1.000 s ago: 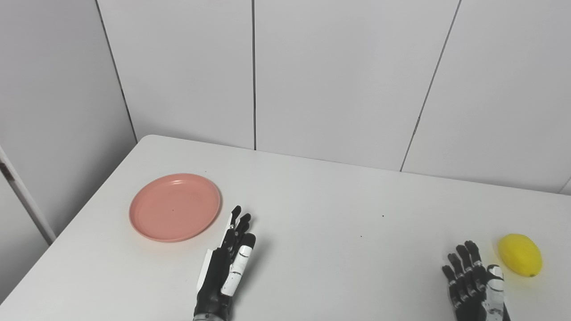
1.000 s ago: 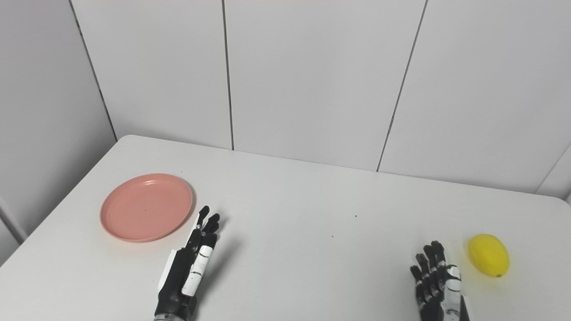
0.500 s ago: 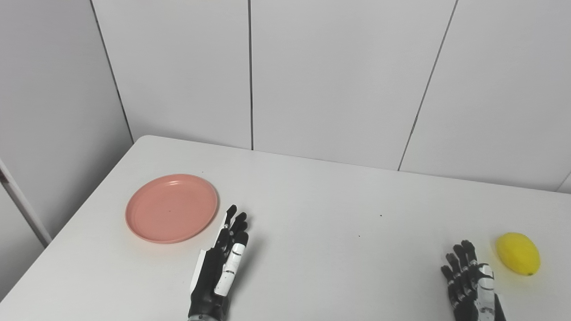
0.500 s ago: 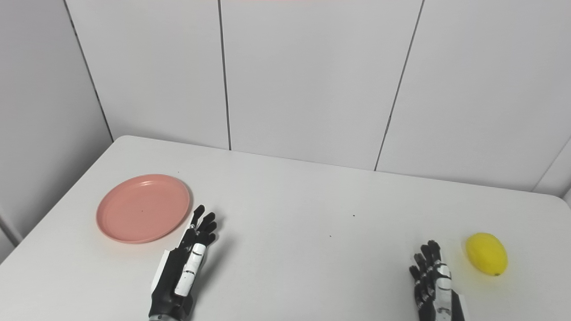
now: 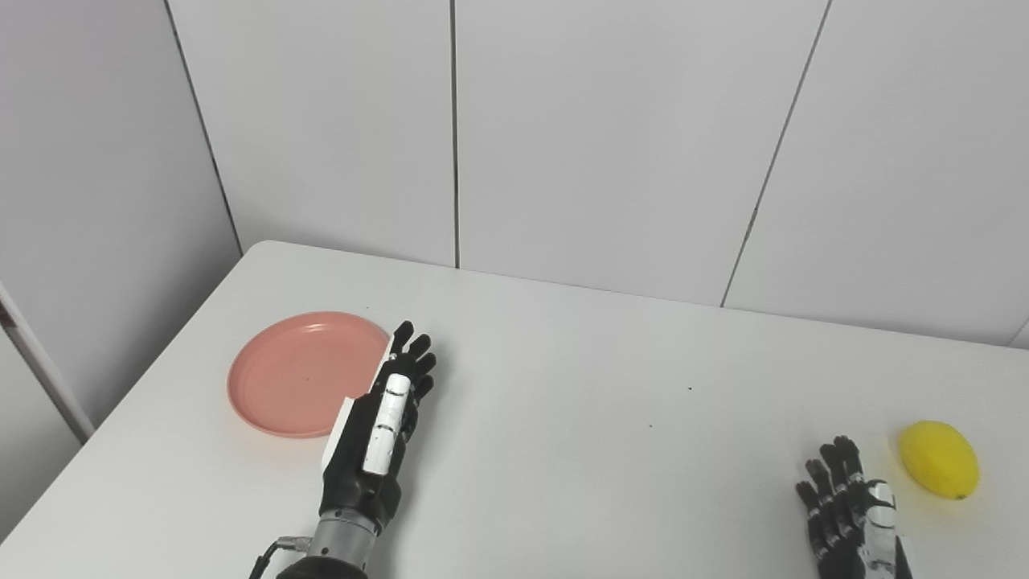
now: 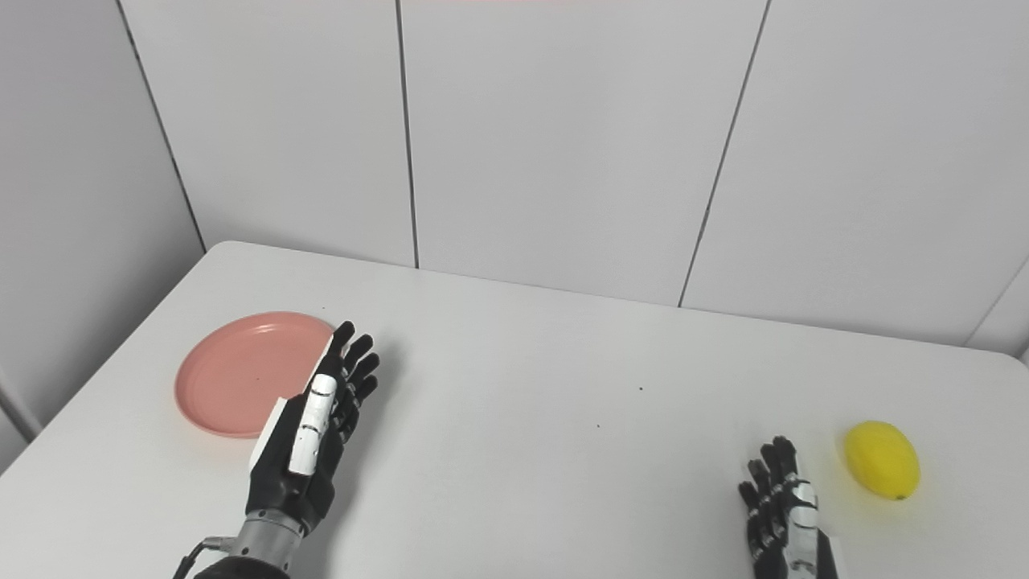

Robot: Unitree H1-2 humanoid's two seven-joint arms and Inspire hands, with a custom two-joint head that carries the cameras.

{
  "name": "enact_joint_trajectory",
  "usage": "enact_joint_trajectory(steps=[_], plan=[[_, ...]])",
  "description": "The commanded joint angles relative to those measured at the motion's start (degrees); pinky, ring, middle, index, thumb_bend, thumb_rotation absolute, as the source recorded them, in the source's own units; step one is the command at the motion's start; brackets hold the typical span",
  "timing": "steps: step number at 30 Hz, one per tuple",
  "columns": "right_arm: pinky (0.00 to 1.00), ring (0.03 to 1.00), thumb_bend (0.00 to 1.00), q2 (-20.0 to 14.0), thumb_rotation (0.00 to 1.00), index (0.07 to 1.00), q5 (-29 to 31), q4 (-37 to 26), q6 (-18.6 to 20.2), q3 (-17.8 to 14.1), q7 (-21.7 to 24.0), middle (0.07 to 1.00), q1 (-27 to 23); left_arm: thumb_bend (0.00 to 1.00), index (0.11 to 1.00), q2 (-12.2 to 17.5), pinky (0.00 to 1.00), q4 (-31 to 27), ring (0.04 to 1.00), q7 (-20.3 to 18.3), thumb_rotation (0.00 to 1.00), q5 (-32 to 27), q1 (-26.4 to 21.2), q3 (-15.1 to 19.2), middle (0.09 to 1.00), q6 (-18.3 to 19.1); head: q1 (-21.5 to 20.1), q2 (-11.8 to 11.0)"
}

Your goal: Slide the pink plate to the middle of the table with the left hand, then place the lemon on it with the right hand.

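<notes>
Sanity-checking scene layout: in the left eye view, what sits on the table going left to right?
pink plate → left hand at the plate's right rim → right hand → lemon

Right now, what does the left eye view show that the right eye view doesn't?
Only the left eye view: the upper part of a pale slanted post at the far left edge, beside the table's left side. Only the right eye view: the table's far right corner and more wall beyond it. Both share the pink plate on the table's left part, the left hand open with its fingers overlapping the plate's right rim, the lemon at the right, and the right hand open low near the lemon, apart from it.
</notes>
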Motion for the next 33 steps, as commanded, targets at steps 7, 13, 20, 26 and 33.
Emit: enact_joint_trajectory(steps=[7, 13, 20, 26, 33], plan=[[1.0, 1.0, 0.62, -0.5, 1.0, 0.994, 1.3, 1.3, -0.3, 0.1, 0.6, 1.0, 1.2, 0.91, 0.953, 1.0, 1.0, -5.0, 0.975, 2.0, 0.96, -4.5, -8.5, 4.4, 0.961, 8.9, 0.4, 0.5], [1.0, 1.0, 0.63, -0.8, 1.0, 0.99, 1.6, 1.0, 0.3, -0.1, 0.4, 1.0, 1.2, 1.0, 0.861, 3.6, 0.9, -3.0, 0.902, 1.8, 0.99, -5.8, -13.0, 7.9, 0.894, 8.3, 0.7, 0.7], [1.0, 1.0, 0.62, -1.1, 1.0, 0.997, 1.6, 1.1, 0.4, 0.0, 0.5, 1.0, 1.2, 1.0, 0.852, 10.9, 0.88, 6.7, 0.87, -0.6, 0.99, -10.0, -18.1, 14.0, 0.866, 4.6, 0.7, 0.8], [1.0, 1.0, 0.61, -1.4, 1.0, 0.992, 1.1, 1.0, 0.5, 0.1, 0.1, 1.0, 1.2, 1.0, 0.863, 15.4, 0.82, 11.4, 0.858, -1.7, 0.98, -11.0, -20.6, 16.1, 0.857, 3.1, 0.7, 0.7], [1.0, 1.0, 0.63, -1.4, 1.0, 0.985, 1.2, 0.5, 1.3, 0.0, -0.2, 1.0, 1.4, 1.0, 0.867, 20.7, 0.83, 16.6, 0.859, -5.9, 0.98, -12.7, -22.8, 16.5, 0.852, 2.0, 0.8, 0.9]])
